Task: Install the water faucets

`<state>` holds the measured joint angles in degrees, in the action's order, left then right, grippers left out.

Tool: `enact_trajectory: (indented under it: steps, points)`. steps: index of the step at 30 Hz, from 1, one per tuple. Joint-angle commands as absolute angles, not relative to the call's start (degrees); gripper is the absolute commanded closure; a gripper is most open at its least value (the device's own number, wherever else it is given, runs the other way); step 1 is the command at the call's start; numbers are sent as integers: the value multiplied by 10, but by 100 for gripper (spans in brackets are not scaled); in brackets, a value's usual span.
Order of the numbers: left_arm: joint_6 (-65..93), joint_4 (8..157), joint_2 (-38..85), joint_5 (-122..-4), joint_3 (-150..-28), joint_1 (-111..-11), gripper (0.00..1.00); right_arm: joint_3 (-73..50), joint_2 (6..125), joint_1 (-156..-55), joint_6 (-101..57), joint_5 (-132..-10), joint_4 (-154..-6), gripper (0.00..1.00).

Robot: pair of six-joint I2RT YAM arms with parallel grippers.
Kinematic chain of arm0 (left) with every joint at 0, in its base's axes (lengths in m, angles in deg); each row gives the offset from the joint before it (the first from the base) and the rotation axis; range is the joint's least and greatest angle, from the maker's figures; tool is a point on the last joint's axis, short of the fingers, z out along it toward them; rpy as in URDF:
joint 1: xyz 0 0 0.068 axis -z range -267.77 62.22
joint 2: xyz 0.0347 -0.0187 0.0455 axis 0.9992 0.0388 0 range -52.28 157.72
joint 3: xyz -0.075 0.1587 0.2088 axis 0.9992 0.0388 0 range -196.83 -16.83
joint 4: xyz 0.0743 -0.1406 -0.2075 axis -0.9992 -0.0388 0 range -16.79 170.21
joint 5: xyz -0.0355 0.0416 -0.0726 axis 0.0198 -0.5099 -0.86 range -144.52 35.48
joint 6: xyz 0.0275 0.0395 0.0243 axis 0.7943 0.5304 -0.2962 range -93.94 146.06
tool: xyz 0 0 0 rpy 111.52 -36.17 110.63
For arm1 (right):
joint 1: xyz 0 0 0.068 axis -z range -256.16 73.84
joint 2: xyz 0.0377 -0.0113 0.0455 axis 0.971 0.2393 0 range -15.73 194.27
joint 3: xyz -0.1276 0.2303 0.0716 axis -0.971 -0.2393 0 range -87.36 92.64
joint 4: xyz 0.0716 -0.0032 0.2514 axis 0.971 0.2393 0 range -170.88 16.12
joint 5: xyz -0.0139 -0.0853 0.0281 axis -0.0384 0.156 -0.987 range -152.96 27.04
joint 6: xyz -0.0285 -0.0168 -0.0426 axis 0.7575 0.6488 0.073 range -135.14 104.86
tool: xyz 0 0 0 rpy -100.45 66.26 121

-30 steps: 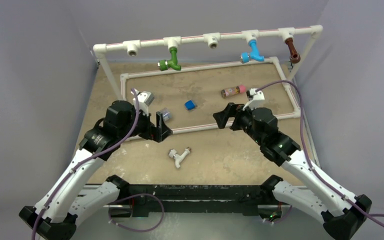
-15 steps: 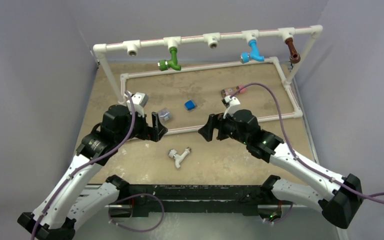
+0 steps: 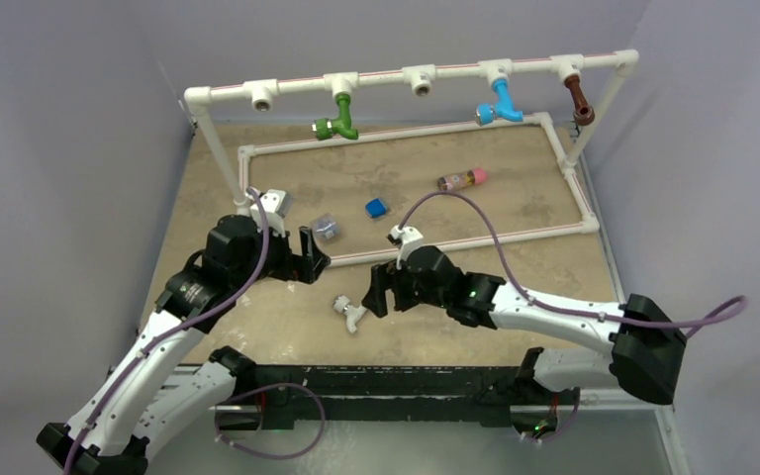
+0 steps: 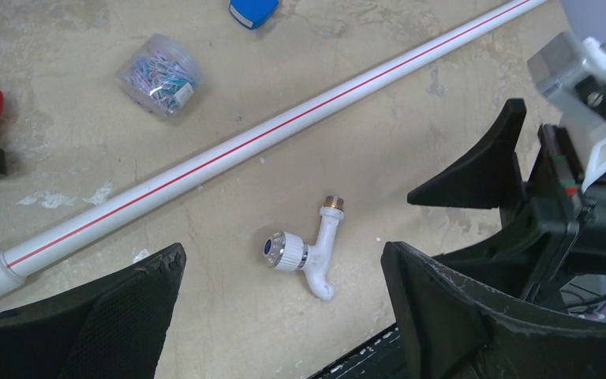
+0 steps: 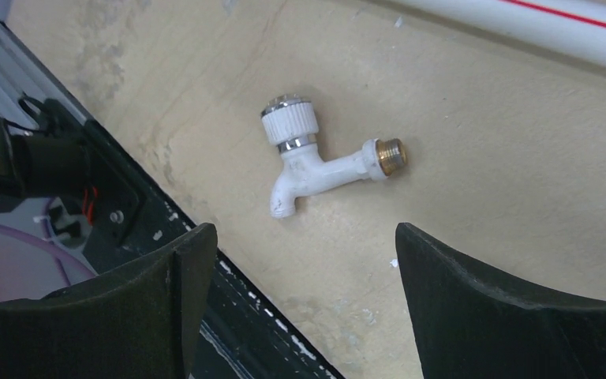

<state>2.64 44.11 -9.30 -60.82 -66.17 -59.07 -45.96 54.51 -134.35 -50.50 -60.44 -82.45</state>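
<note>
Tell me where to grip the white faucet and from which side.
Pinch the white faucet across its straight stem, between knob and brass thread, from above: it lies flat, the stem narrow and bare, with the open right gripper nearly over it.

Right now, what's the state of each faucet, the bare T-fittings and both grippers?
white faucet: lying loose, not installed
green faucet: mounted on the pipe frame
blue faucet: mounted on the frame
brown faucet: mounted on the frame
left T-fitting: empty
middle T-fitting: empty
left gripper: open, holding nothing
right gripper: open, holding nothing, beside the white faucet
</note>
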Motion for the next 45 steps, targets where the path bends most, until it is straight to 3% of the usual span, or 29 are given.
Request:
enact_trajectory:
  steps: [1,21,29,41,45]
  points:
    - [24,459,-100,-590,-657,-587,6,-439,574,-1376,-478,-567,-869,15]
    - [-20,421,-174,-450,-663,-589,6,-327,755,-1409,-253,-595,-921,24]
    - [-34,413,-223,-409,-661,-590,6,-319,808,-1418,-235,-624,-932,30]
    - [-31,414,-213,-417,-661,-599,6,-296,872,-1438,-230,-557,-919,39]
    - [-30,417,-214,-423,-661,-605,6,-289,884,-1446,-228,-545,-921,47]
